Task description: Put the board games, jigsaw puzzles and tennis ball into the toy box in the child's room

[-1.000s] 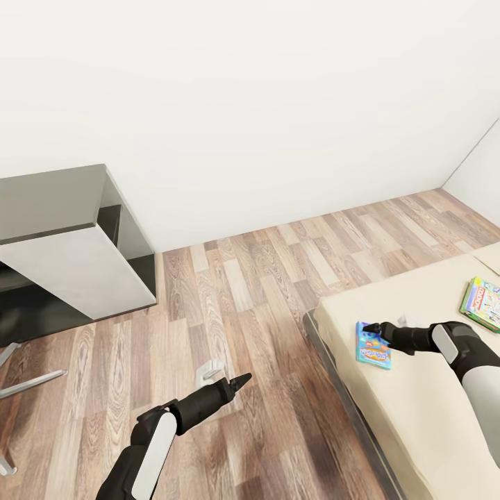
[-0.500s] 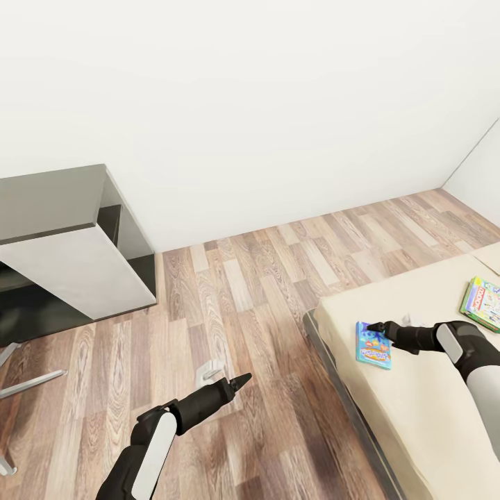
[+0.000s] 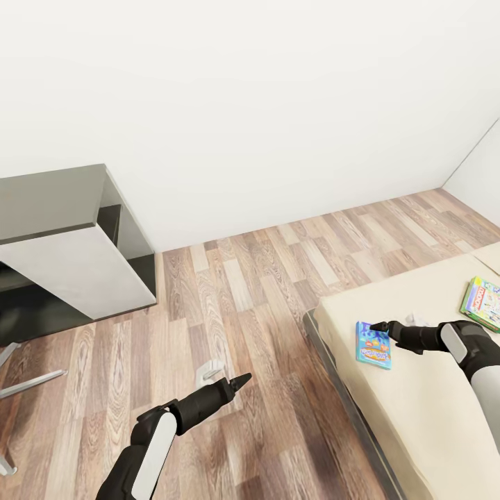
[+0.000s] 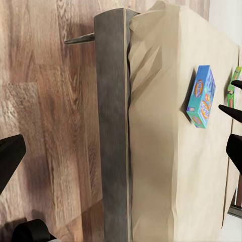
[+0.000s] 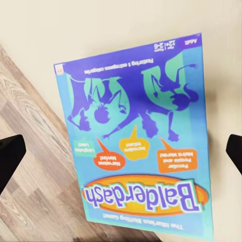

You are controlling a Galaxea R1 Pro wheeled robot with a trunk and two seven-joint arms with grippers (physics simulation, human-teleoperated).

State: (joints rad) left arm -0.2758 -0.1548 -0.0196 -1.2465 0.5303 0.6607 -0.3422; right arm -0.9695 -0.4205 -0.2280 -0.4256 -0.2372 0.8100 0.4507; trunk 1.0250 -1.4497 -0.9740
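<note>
A blue "Balderdash" board game (image 3: 373, 344) lies flat near the corner of the beige bed (image 3: 417, 410). My right gripper (image 3: 380, 326) hovers just over its far edge, open. In the right wrist view the game (image 5: 136, 136) lies between the spread fingertips (image 5: 10, 156), untouched. A second, green board game (image 3: 482, 303) rests farther right on the mattress. My left gripper (image 3: 236, 382) hangs open over the wood floor, holding nothing. The left wrist view looks across at the bed (image 4: 161, 166) and the blue game (image 4: 201, 96). The toy box, jigsaw puzzles and tennis ball are out of view.
A dark-and-white desk-like unit (image 3: 76, 243) stands at the left against the white wall, with chair legs (image 3: 28, 385) beside it. The bed's dark grey frame (image 3: 333, 382) borders the floor. Open plank floor (image 3: 250, 285) lies between the unit and the bed.
My right gripper has edged slightly to the right over the blue game. The left arm and the games have not moved.
</note>
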